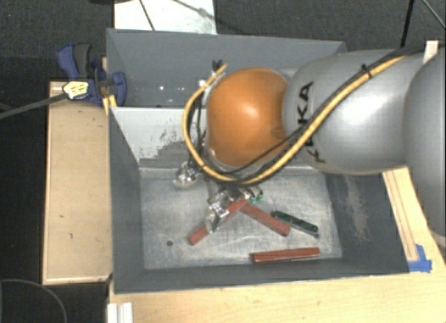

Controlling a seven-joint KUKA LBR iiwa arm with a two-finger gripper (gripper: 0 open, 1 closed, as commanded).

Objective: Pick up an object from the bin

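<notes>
The gripper (pixel 221 210) hangs low over the middle of the grey metal bin (pixel 129 196), under the round, smooth orange cover (pixel 244 116) of the wrist. Yellow and black cables (pixel 306 133) curve around this cover and run along the glossy silver arm (pixel 362 119). The shiny metal tip of the gripper is at the upper end of a thin reddish-brown stick (pixel 198 234), which lies slanted on the scratched floor of the bin, but one cannot tell if the gripper is open or closed on it. A second reddish-brown stick (pixel 268 222) lies just to the right and meets the first one under the gripper. Beside it lies a dark, narrow stick (pixel 298 222). A third reddish-brown bar (pixel 286 254), flat and straight, lies near the front wall, apart from the others.
</notes>
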